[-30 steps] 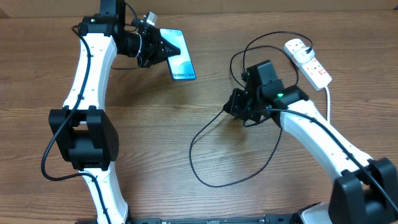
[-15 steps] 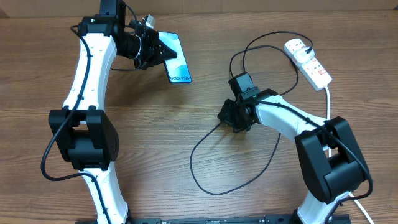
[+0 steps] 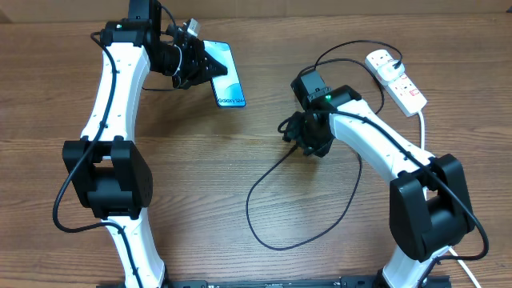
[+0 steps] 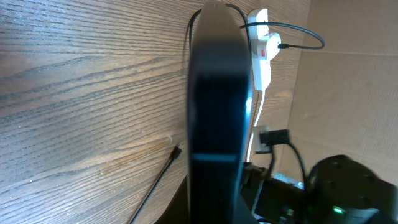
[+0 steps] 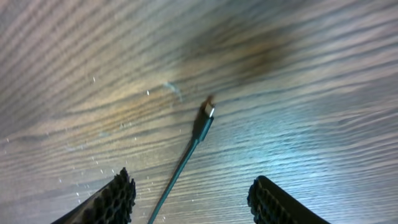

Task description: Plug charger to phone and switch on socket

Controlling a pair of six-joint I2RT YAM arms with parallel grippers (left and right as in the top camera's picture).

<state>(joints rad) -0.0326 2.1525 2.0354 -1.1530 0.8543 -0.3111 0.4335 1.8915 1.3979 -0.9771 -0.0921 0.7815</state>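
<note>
Beneath the spread right hand point(image 5: 194, 198), the charger point(image 5: 202, 121) lies loose.

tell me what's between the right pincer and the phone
Bare wooden table, plus the charger's connector tip just ahead of the open right pincer. Overhead shows the gap to the phone; the right wrist view shows the tip.

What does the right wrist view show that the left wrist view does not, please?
Only the right wrist: the right pincer, open, with its ribbed fingers plain to see. Only the left wrist: the phone, seen edge-on, and the socket beyond it. Both: the charger tip lying loose on the table.
</note>
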